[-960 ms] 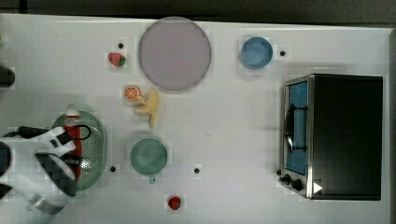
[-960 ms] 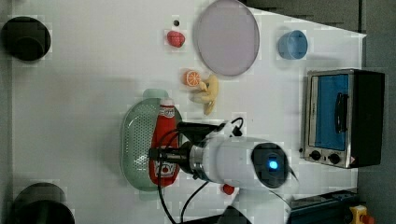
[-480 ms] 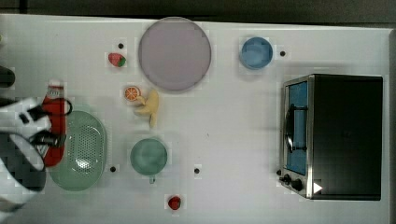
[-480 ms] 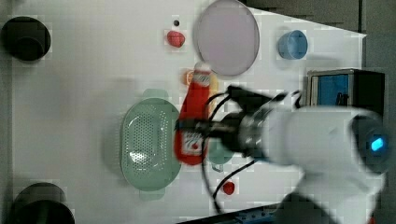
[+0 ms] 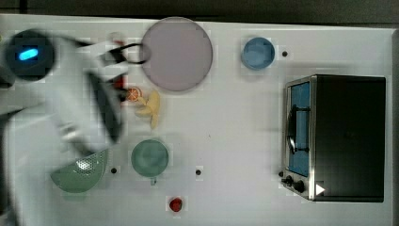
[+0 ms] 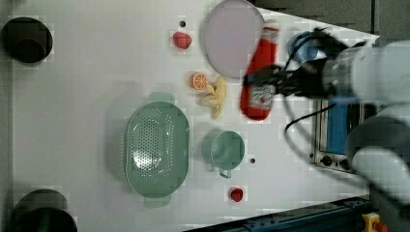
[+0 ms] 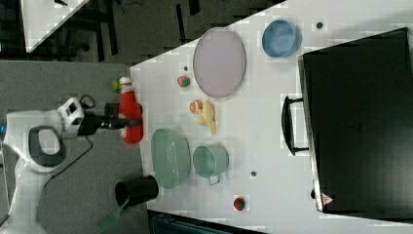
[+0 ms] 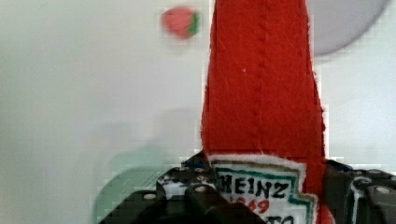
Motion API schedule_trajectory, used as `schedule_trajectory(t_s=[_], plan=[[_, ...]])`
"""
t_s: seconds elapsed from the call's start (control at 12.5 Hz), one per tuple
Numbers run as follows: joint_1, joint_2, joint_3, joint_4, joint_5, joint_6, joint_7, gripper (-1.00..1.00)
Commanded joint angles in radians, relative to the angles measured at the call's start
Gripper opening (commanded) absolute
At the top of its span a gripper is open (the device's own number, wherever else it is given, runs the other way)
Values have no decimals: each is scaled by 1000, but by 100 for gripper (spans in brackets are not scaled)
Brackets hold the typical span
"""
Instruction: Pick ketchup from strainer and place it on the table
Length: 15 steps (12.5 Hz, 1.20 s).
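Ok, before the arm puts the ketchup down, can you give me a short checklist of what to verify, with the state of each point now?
1. Ketchup held in the gripper: ok, the jaws are closed on the bottle at its label.
2. Ketchup out of the strainer: ok, the strainer holds nothing.
3. Ketchup clear of the table: ok, in the right view it hangs in the air.
4. Bare table for the bottle: ok, plenty of white surface is free.
5. Things nearby to avoid: not ok, in the left view the lilac plate, banana and green cup lie close.
6. Exact spot under the bottle: cannot tell.
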Motion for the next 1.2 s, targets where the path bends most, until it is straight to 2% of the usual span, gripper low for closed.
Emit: schedule_trajectory(t_s=[0.08,0.32,0.56,0.8,1.2], plan=[[-70,12,-164,22,6,-19,-161,21],[-77,22,-315,-8,6,-18,-315,21],[-79,23,-417,-94,6,-2,-389,21],[-79,24,-446,-229,7,113,-389,21],[-76,42,-411,-419,8,340,-366,21]])
